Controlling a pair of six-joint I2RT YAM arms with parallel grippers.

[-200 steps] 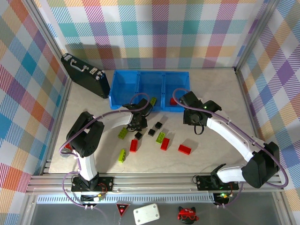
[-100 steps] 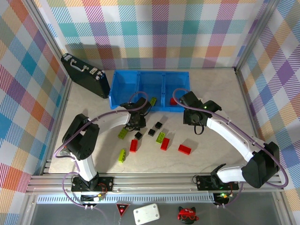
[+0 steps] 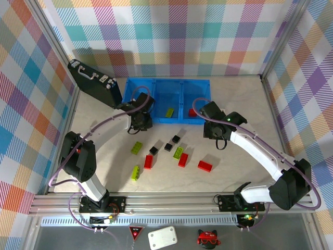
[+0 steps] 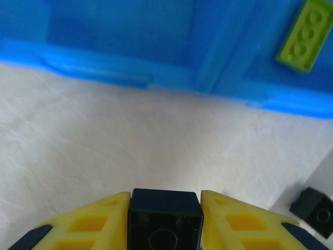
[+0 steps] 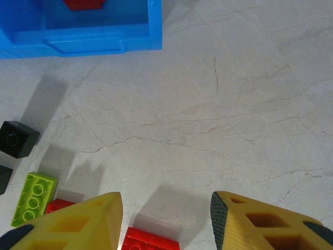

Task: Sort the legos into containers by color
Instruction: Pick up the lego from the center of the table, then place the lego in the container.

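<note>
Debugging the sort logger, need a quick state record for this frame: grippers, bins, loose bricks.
left gripper: shut on black brick, close to the left bin
right gripper: open, nothing between the fingers, above the table
middle bin: one green brick
right bin: one red brick
loose green bricks: three
loose red bricks: three
loose black bricks: three

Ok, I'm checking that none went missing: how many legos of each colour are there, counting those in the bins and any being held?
Red legos: 4
Green legos: 4
Black legos: 4, one in the left end effector
Total: 12
</note>
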